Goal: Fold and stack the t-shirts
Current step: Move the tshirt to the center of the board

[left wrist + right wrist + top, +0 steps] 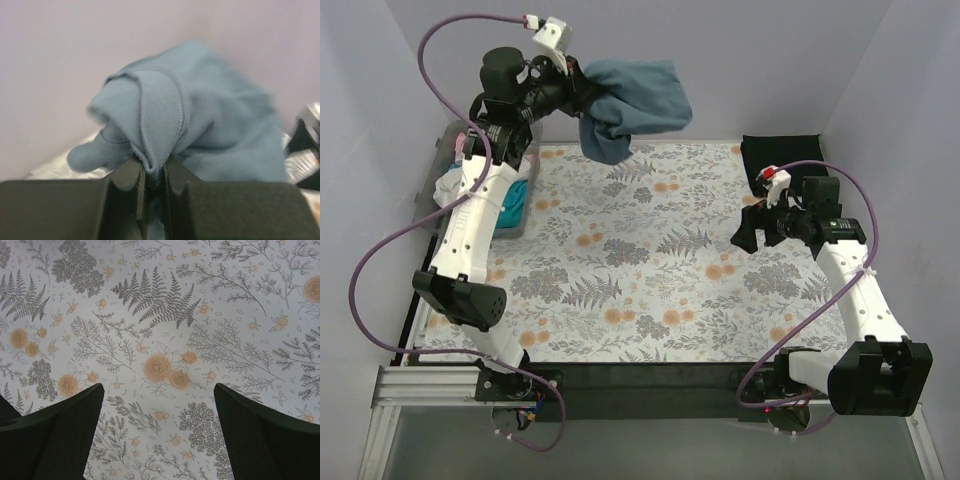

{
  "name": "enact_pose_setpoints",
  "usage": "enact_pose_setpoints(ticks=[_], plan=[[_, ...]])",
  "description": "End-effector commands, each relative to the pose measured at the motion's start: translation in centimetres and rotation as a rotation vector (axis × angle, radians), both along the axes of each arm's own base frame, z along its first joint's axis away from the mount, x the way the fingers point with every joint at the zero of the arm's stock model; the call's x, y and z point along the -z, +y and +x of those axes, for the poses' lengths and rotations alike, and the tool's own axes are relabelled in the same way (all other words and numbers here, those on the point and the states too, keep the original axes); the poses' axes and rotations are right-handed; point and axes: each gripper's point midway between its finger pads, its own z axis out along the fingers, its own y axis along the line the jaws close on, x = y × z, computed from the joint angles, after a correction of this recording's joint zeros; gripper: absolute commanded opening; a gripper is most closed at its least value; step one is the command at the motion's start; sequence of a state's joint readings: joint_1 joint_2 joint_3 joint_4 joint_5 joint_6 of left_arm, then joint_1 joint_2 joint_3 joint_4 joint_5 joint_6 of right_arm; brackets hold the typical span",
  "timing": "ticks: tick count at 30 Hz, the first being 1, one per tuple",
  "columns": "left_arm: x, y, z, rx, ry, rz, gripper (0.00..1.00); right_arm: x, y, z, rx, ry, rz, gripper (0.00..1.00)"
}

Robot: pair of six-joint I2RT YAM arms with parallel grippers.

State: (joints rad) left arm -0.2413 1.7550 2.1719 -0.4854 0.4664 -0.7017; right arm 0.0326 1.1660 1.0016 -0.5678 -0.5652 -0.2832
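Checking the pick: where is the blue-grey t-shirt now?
In the top view, the blue-grey t-shirt hangs bunched from the left gripper, in the air over the far edge of the floral cloth, right of the bin.

The bin [448,135] stands at the far left edge of the surface [650,270], with spare t-shirts [515,200] in it. Right of the bin, the left claw [582,92] holds the raised t-shirt [635,105] above the far edge. The flat t-shirt [780,155] lies in the far right corner, behind the right claw [748,228].

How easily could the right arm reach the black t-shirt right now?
Probably easily: the black t-shirt lies uncovered at the far right corner, just beyond the right fingers, which are open and empty above the floral tablecloth. Nothing lies between.
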Motion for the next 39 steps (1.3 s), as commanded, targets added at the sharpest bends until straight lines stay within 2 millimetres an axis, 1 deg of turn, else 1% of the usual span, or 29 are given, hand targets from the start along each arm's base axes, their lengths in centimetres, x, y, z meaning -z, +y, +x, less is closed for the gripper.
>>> enact_pose_setpoints(ticks=[1,2,3,4,5,6,7,8,9,11,17,18,20,21,23,24,25,26,28,29,30,31,32,33,34,35,37,38,39], plan=[[2.1,-1.5,-4.6,0.126,0.079,-0.023,0.00,-2.8,-1.3,1.3,0.045,-0.054,0.022,0.98],[2.9,-1.8,-6.2,0.160,0.096,-0.016,0.00,-2.9,-1.6,1.3,0.054,-0.053,0.023,0.98],[4.9,-2.3,-7.1,0.200,0.139,-0.006,0.00,-3.0,-1.8,1.3,0.057,-0.052,0.024,0.98],[10.4,-2.4,-7.6,0.211,0.261,0.021,0.05,-3.1,-2.3,1.4,0.065,-0.055,0.020,0.98],[16.1,-0.8,-9.3,0.155,0.375,0.071,0.94,-3.1,-2.9,1.0,0.069,-0.049,-0.002,0.98],[18.2,-0.6,-9.7,0.154,0.428,0.081,0.95,-3.2,-3.0,1.0,0.068,-0.058,-0.011,0.98],[19.8,-0.2,-10.3,0.154,0.458,0.099,0.98,-2.9,-3.1,0.6,0.066,-0.046,-0.019,0.98],[20.3,0.3,-10.9,0.153,0.475,0.098,0.98,-2.7,-3.2,0.3,0.058,-0.041,-0.025,0.98],[21.8,0.9,-11.7,0.164,0.527,0.090,0.98,-2.3,-3.1,-0.2,0.040,-0.029,-0.030,0.98],[22.2,1.2,-12.7,0.187,0.544,0.091,0.98,-1.8,-2.9,-0.6,0.024,-0.010,-0.030,0.98],[23.6,2.1,-14.1,0.233,0.580,0.129,0.98,0.3,-1.5,-1.3,-0.040,0.098,0.022,0.98],[24.5,2.2,-14.7,0.258,0.607,0.157,0.98,1.0,-0.6,-1.4,-0.067,0.126,0.025,0.97],[26.3,2.5,-15.8,0.287,0.655,0.194,0.98,2.2,-0.1,-1.5,-0.085,0.162,0.009,0.95],[27.0,2.7,-16.1,0.300,0.644,0.227,0.98,3.5,1.3,-1.9,-0.138,0.189,-0.029,0.93],[28.9,3.5,-16.5,0.272,0.670,0.269,0.96,4.6,2.1,-2.0,-0.158,0.214,-0.058,0.92],[29.3,3.7,-16.5,0.264,0.666,0.284,0.94,5.7,2.8,-1.8,-0.175,0.239,-0.078,0.90],[29.5,3.9,-16.4,0.252,0.663,0.292,0.94,6.1,3.1,-1.7,-0.182,0.254,-0.084,0.89],[29.6,4.0,-15.9,0.240,0.646,0.301,0.93,7.2,3.5,-1.7,-0.188,0.298,-0.085,0.87],[29.2,3.8,-15.3,0.250,0.623,0.306,0.91,7.8,4.2,-1.5,-0.206,0.323,-0.088,0.82],[29.7,3.4,-15.1,0.270,0.649,0.307,0.89,8.7,4.4,-1.5,-0.211,0.359,-0.085,0.80],[28.8,2.4,-14.8,0.301,0.629,0.314,0.86,9.0,4.7,-1.5,-0.214,0.379,-0.071,0.77],[29.2,1.7,-14.9,0.328,0.644,0.324,0.83,9.4,4.8,-1.4,-0.213,0.397,-0.066,0.75],[30.1,1.0,-15.0,0.351,0.671,0.336,0.76,10.3,5.0,-1.5,-0.219,0.433,-0.062,0.73],[30.5,-0.3,-15.6,0.381,0.672,0.364,0.74,10.5,5.2,-1.5,-0.227,0.447,-0.046,0.69],[31.1,-0.7,-15.7,0.380,0.686,0.374,0.72,10.6,5.5,-1.5,-0.233,0.460,-0.033,0.67],[31.5,-1.3,-15.4,0.379,0.677,0.376,0.71,11.2,5.9,-1.7,-0.249,0.495,-0.011,0.64],[32.6,-1.4,-15.2,0.352,0.686,0.391,0.71,11.5,6.4,-1.7,-0.261,0.519,0.012,0.63],[32.8,-1.5,-14.6,0.319,0.688,0.377,0.71,11.9,6.7,-1.5,-0.267,0.538,0.018,0.63],[33.5,-1.1,-14.0,0.283,0.699,0.391,0.71,12.1,7.0,-1.6,-0.277,0.547,0.027,0.62]])
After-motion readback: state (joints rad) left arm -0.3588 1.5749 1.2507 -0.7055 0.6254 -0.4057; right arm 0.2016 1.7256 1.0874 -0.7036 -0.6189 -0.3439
